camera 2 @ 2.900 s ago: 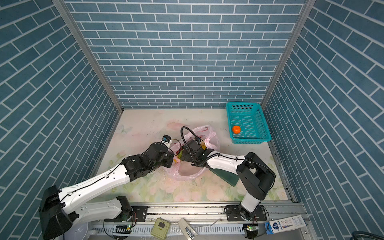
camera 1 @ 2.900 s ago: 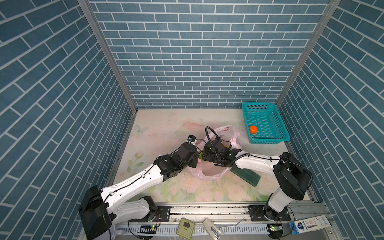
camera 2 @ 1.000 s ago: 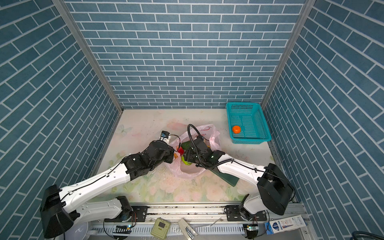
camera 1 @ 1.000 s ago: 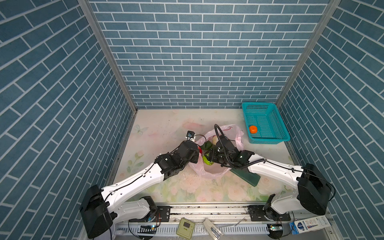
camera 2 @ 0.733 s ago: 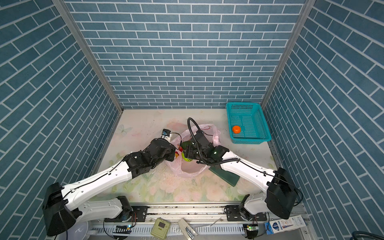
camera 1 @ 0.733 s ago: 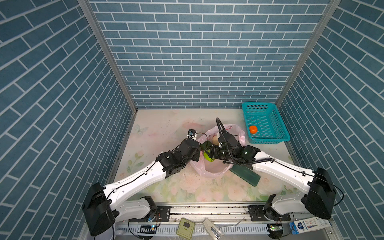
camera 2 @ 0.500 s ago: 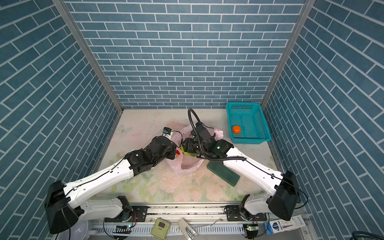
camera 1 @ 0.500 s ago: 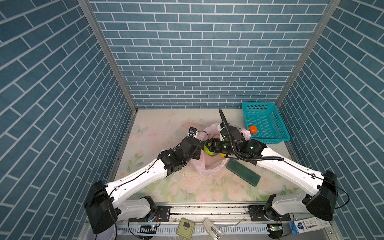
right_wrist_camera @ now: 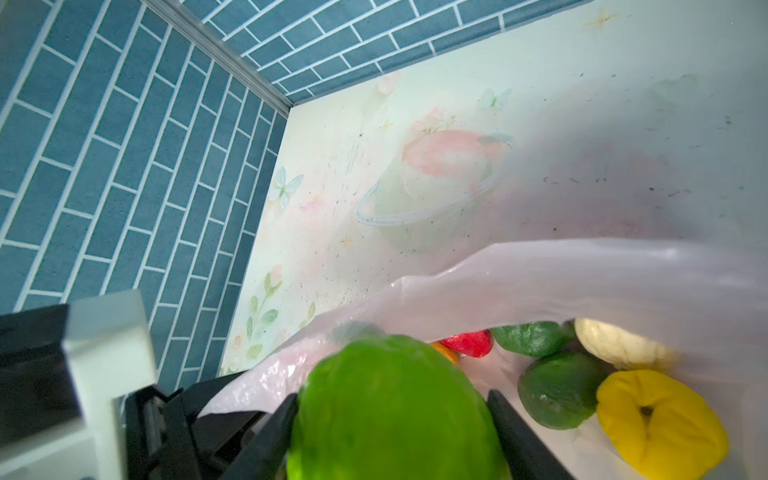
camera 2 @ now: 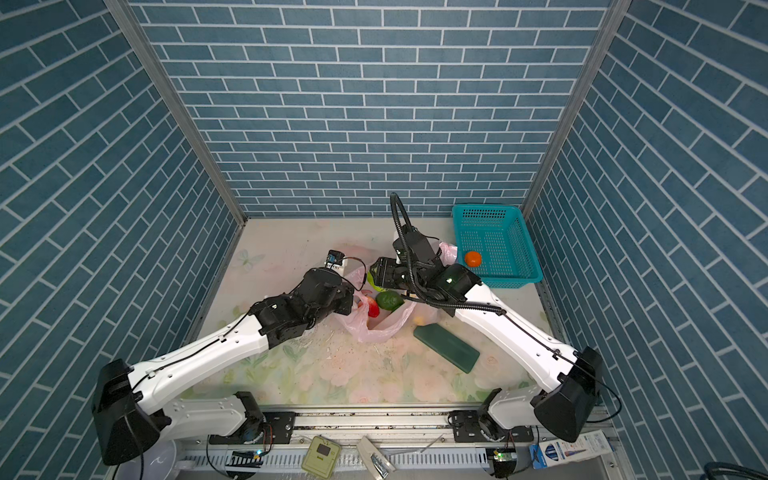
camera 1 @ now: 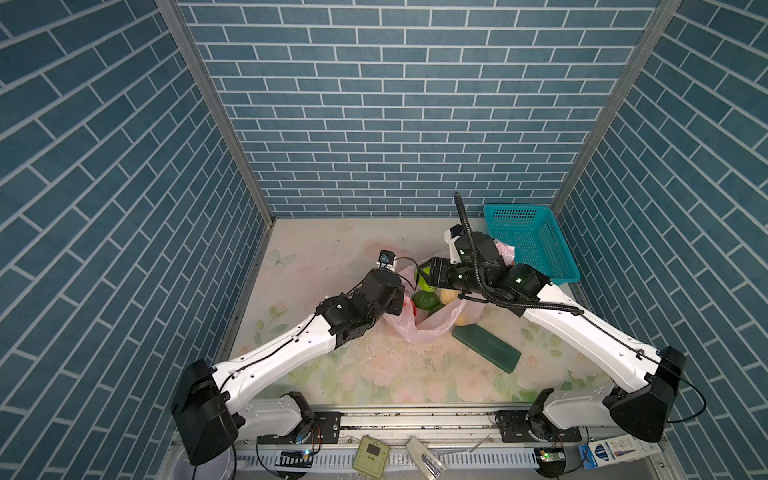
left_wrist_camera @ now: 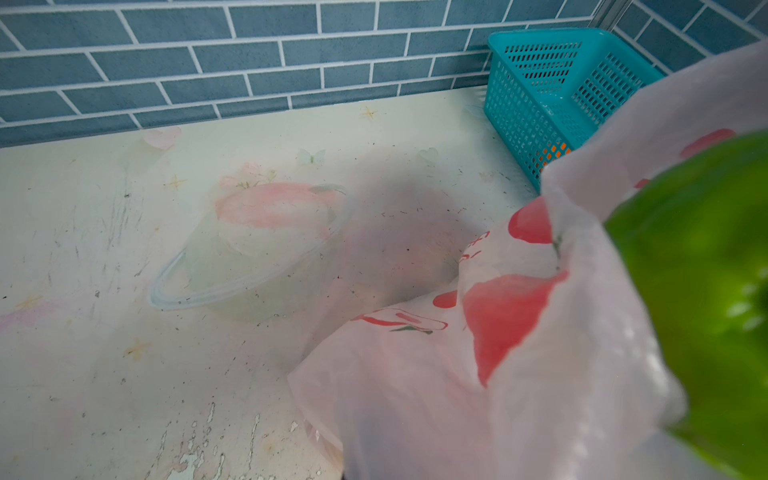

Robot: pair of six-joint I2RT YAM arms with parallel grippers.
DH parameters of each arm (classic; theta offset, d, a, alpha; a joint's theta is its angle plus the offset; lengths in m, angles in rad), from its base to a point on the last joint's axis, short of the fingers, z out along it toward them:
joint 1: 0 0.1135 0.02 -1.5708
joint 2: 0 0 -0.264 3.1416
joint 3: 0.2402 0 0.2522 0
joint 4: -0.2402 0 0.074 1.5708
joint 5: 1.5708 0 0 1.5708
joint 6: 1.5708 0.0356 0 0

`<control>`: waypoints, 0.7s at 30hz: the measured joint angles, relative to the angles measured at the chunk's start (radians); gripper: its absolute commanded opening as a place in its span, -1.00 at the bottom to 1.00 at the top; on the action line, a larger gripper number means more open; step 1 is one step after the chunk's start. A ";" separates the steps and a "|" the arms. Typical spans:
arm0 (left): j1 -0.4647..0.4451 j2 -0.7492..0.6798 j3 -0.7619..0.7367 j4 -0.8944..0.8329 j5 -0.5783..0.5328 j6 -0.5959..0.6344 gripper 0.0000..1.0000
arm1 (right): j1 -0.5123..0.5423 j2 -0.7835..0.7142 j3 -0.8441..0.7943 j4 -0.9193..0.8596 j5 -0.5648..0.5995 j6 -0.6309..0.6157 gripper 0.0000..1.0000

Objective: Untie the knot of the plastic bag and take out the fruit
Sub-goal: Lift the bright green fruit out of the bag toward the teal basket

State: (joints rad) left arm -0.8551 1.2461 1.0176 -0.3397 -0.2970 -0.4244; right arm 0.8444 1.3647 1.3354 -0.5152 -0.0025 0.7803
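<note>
The pale-pink plastic bag (camera 1: pixel 419 330) (camera 2: pixel 376 328) lies open in the middle of the table; the knot is out of view. My left gripper (camera 1: pixel 401 300) is shut on the bag's left rim, and plastic (left_wrist_camera: pixel 540 374) hides its jaws in the left wrist view. My right gripper (camera 1: pixel 424 277) (right_wrist_camera: pixel 395 415) is shut on a bright green fruit (right_wrist_camera: pixel 395 411) (left_wrist_camera: pixel 706 291), held above the bag's mouth. Inside the bag lie yellow (right_wrist_camera: pixel 660 424), dark green (right_wrist_camera: pixel 561 392), cream (right_wrist_camera: pixel 619 345) and red (right_wrist_camera: pixel 467 343) fruit.
A teal basket (camera 1: pixel 528 245) (camera 2: pixel 498 245) stands at the back right with an orange fruit (camera 2: pixel 472 258) in it. A flat dark green block (camera 1: pixel 486 347) lies in front of the bag, under the right arm. Brick walls close in three sides.
My right gripper has risen out of the bag with the bright green fruit and drawn back toward the rear. The left gripper keeps its hold on the rim and has shifted slightly.
</note>
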 measured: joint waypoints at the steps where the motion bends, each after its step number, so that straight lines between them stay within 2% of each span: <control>1: 0.000 0.003 0.005 0.002 0.002 0.002 -1.00 | 0.002 0.008 -0.008 0.013 -0.006 0.003 0.08; 8: 0.000 0.010 0.009 0.002 0.003 0.003 -1.00 | 0.003 0.110 -0.003 0.093 -0.018 0.008 0.09; 12: 0.000 0.010 0.009 0.000 -0.006 0.011 -1.00 | -0.013 0.141 0.055 0.091 -0.021 0.003 0.09; 21: 0.029 -0.006 0.013 -0.016 -0.048 0.052 -1.00 | -0.139 0.138 0.264 0.076 -0.055 -0.032 0.11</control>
State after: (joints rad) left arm -0.8265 1.2400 1.0309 -0.3553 -0.3454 -0.3721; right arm 0.7055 1.5032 1.5993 -0.4397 -0.0574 0.7486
